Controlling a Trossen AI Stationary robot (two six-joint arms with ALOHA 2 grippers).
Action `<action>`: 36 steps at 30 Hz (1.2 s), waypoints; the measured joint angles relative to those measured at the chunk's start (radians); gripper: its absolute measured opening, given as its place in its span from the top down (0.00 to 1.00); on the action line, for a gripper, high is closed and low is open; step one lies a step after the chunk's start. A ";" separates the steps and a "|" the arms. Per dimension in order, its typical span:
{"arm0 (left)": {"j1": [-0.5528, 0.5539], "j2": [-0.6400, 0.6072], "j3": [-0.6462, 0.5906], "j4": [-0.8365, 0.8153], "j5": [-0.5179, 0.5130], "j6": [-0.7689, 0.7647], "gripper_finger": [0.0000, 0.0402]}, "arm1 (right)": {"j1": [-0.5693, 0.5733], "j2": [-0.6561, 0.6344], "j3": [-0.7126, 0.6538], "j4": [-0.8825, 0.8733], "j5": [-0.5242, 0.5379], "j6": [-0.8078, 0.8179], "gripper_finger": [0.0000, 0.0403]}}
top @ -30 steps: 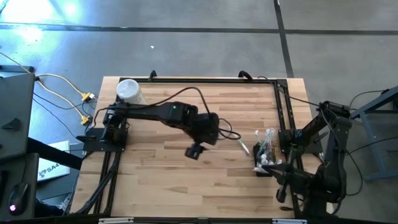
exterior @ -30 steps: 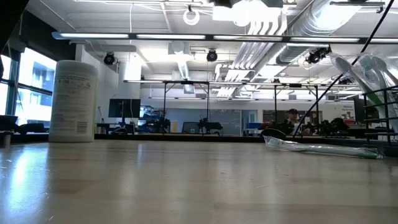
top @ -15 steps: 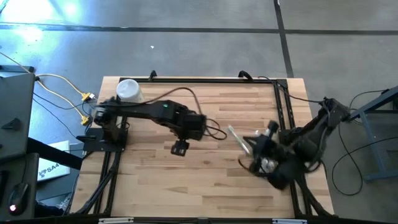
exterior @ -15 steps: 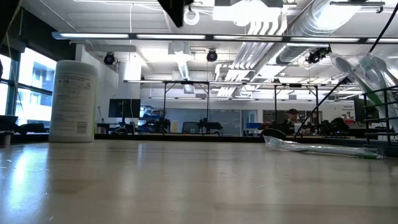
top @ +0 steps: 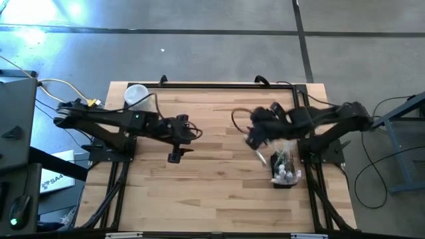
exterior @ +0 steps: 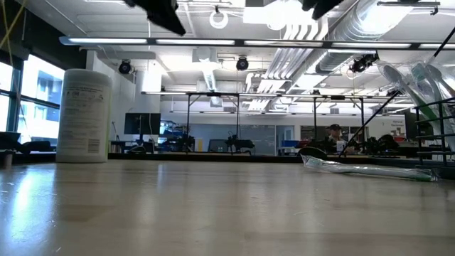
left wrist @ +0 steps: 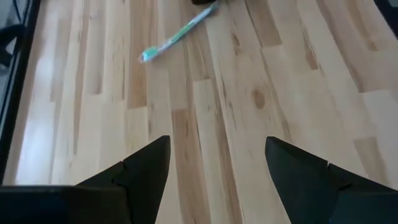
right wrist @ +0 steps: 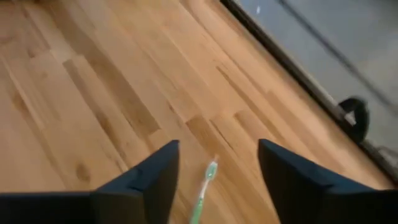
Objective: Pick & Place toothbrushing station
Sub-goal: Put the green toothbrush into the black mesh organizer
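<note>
The black wire-mesh holder (top: 281,179) stands near the table's right edge with several toothbrushes (top: 285,158) upright in it; the low view shows it at the right (exterior: 442,121). One green-tipped toothbrush (top: 260,158) lies flat on the wood beside it, also seen in the left wrist view (left wrist: 177,32) and low view (exterior: 370,171). My right gripper (top: 254,137) hovers open just left of and beyond the holder, above that loose toothbrush (right wrist: 205,185), touching nothing. My left gripper (top: 176,157) hangs open over the table's middle left (left wrist: 217,140).
A white canister (top: 137,97) stands at the far left corner, tall in the low view (exterior: 84,115). Black clamps and rails run along the table's far edge (right wrist: 354,115) and sides. Bare wood lies between the two grippers.
My left gripper has drawn back toward the table's left edge, sinking a little. My right arm has swung from the near right corner by the holder toward the far edge, turning as it went, and now hovers left of the holder. The loose toothbrush has stayed put.
</note>
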 joint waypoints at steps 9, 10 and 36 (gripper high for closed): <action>0.040 -0.053 -0.256 0.219 0.047 0.015 0.35 | -0.287 0.054 -0.105 0.134 -0.271 -0.088 0.36; 0.049 -0.053 -0.268 0.221 0.060 0.015 0.35 | -0.312 0.060 -0.119 0.148 -0.301 -0.097 0.36; 0.124 -0.052 -0.375 0.366 0.214 0.013 0.35 | -0.448 0.330 -0.515 0.464 -0.602 -0.115 0.36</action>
